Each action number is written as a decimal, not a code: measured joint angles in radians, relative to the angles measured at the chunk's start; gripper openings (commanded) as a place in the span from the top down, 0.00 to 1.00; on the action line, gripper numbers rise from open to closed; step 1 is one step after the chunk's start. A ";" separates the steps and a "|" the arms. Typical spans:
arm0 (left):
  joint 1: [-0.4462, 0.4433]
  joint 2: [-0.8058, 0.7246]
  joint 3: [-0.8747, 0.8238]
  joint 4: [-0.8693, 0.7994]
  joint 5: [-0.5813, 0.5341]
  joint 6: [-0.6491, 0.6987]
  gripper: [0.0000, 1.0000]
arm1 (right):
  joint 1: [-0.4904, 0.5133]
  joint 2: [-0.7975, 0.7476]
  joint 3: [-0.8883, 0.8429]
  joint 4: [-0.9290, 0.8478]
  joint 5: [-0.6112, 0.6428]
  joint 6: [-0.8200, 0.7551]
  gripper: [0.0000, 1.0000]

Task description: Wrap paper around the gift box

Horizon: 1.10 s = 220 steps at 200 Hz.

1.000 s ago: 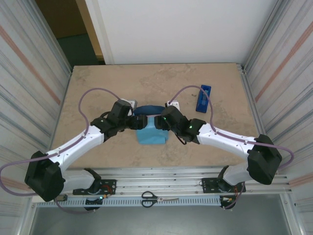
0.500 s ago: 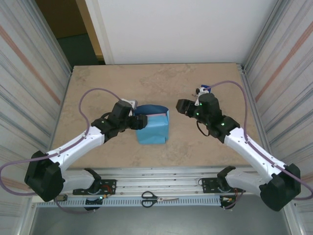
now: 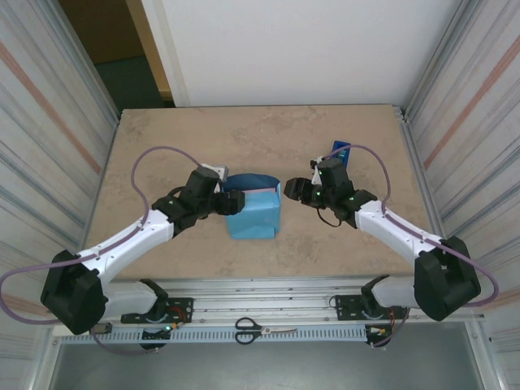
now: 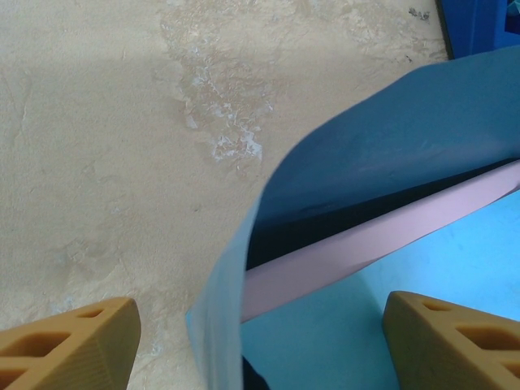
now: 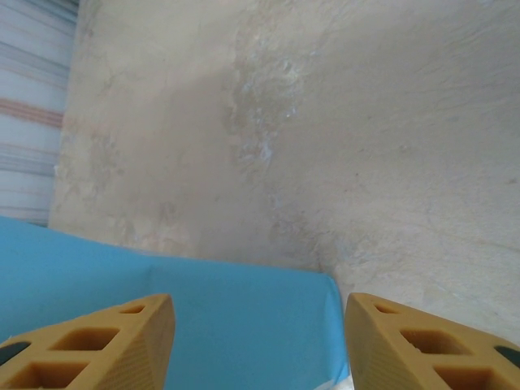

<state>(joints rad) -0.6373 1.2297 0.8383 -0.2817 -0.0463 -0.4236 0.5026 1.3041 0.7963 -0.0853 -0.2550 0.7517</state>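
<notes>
Sky-blue paper (image 3: 252,218) covers the gift box (image 3: 262,189) at the middle of the table (image 3: 187,138). From above, only a thin pink strip of the box shows along the parcel's 12 o'clock edge, under a darker flap that arches up loose. The left gripper (image 3: 231,201) sits at the parcel's 10 o'clock, and its tips are hard to tell from the flap there. Its wrist camera shows two orange fingers (image 4: 69,345) spread wide and cut off by the frame, with the flap's edge rising between them and the pink box side mostly hidden by paper. The right gripper (image 3: 286,192) is just off the parcel's 2 o'clock corner, jaws apart and holding nothing. At the table's 2 o'clock, a blue tape dispenser (image 3: 336,153) is half hidden behind the right arm.
</notes>
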 measured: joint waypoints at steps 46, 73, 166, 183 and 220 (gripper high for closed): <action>0.000 0.000 0.000 0.000 0.000 0.000 0.22 | 0.016 0.053 0.010 0.043 -0.050 0.000 0.39; 0.000 0.000 0.000 0.000 0.000 0.000 0.22 | 0.030 0.056 0.010 0.060 -0.061 0.000 0.38; 0.000 0.000 0.000 0.000 -0.003 0.000 0.22 | 0.036 0.085 0.010 0.095 -0.087 0.000 0.34; 0.000 0.000 0.000 -0.001 -0.005 0.000 0.22 | 0.036 0.090 0.010 0.103 -0.089 0.000 0.33; 0.000 0.000 0.000 -0.001 -0.006 0.000 0.22 | 0.036 0.090 0.010 0.101 -0.089 -0.003 0.31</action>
<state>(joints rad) -0.6373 1.2293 0.8383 -0.2829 -0.0525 -0.4236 0.5385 1.3941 0.8059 0.0154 -0.3439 0.7483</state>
